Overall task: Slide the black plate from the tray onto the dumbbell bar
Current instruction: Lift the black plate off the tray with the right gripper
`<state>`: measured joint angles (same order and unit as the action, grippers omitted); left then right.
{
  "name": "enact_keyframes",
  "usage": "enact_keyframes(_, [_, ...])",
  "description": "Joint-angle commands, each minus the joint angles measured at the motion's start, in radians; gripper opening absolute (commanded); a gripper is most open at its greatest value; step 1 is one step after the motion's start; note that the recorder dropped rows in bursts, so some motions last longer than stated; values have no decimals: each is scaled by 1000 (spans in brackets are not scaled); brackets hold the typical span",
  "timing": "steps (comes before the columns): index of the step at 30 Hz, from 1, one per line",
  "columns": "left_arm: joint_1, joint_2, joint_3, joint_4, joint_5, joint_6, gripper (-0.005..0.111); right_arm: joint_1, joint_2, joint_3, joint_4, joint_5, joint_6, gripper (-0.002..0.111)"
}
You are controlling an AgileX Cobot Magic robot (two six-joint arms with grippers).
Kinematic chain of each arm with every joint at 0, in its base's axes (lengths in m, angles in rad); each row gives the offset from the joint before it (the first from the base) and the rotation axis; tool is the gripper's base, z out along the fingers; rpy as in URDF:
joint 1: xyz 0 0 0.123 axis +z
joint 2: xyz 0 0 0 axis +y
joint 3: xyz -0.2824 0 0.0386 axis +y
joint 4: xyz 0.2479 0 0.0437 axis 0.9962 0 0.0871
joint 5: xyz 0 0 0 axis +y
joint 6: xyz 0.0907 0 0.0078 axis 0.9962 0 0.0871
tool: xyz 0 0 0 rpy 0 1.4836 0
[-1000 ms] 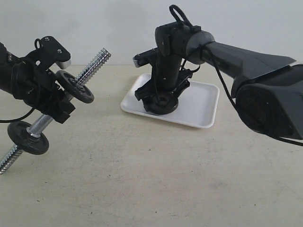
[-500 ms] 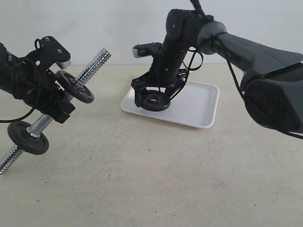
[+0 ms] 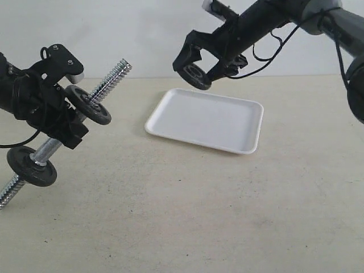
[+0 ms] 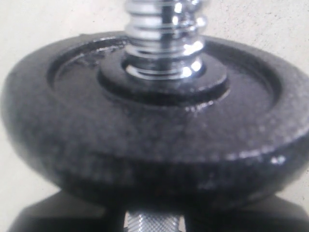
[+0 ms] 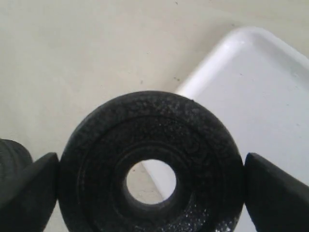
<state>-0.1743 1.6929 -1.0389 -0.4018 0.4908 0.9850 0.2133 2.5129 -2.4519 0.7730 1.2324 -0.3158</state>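
Observation:
My right gripper [image 3: 196, 67] is shut on the black plate [image 3: 195, 75], holding it in the air above the far left corner of the white tray [image 3: 227, 133]. In the right wrist view the plate [image 5: 149, 145] is clamped by its rim between both fingers [image 5: 29, 186], and the tray [image 5: 260, 92] shows below it and through its hole. My left gripper [image 3: 62, 122] is shut on the dumbbell bar [image 3: 111, 78], which tilts up to the right. Two dark discs [image 3: 88, 104] sit on it. The left wrist view is filled by one disc [image 4: 154, 140] and the threaded end [image 4: 164, 34].
The tray holds nothing else. The beige tabletop [image 3: 187, 210] runs to the front, under a pale back wall. The right arm [image 3: 273, 17] reaches in from the upper right, with a cable hanging from it.
My right gripper has lifted the black plate off the tray, up and a little right, tilting it on edge. The tray is now bare. The left arm and bar have hardly moved.

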Motion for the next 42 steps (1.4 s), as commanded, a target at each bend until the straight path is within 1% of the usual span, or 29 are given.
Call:
enact_keyframes(1, [19, -64, -32, -21, -102, -4, 4, -31, -60, -14, 125, -11, -9, 0])
enact_keyframes(8, [19, -64, -32, -21, -160, 22, 4, -32, -91, -14, 303, -11, -5, 0])
enact_keyframes(11, [19, -64, -32, -21, -162, 30, 4, -24, -96, -14, 343, -11, 17, 0])
enact_keyframes(17, [27, -64, -32, -21, -172, 36, 4, -5, -98, -14, 353, -11, 97, 0])
enact_keyframes(24, [36, -64, -32, -21, -187, 51, 4, 47, -103, -14, 354, -11, 138, 0])
enact_keyframes(27, [49, -64, -32, -21, -183, 48, 4, 53, -120, -14, 296, -11, 100, 0])
enact_keyframes(33, [54, -64, -32, -21, -181, 44, 4, 48, -203, -14, 246, -11, -76, 0])
enact_keyframes(34, [54, -64, -32, -21, -181, 40, 4, 48, -232, -14, 158, -11, -120, 0])
enact_keyframes(35, [54, -64, -32, -23, -179, 41, 4, 48, -241, -14, 114, -11, -135, 0])
enact_keyframes(36, [54, -64, -32, -27, -176, 41, 4, 48, -262, -14, 15, -11, -154, 0])
enact_keyframes(42, [54, -64, -32, -27, -173, 41, 4, 55, -271, 2, -86, -11, -167, 0])
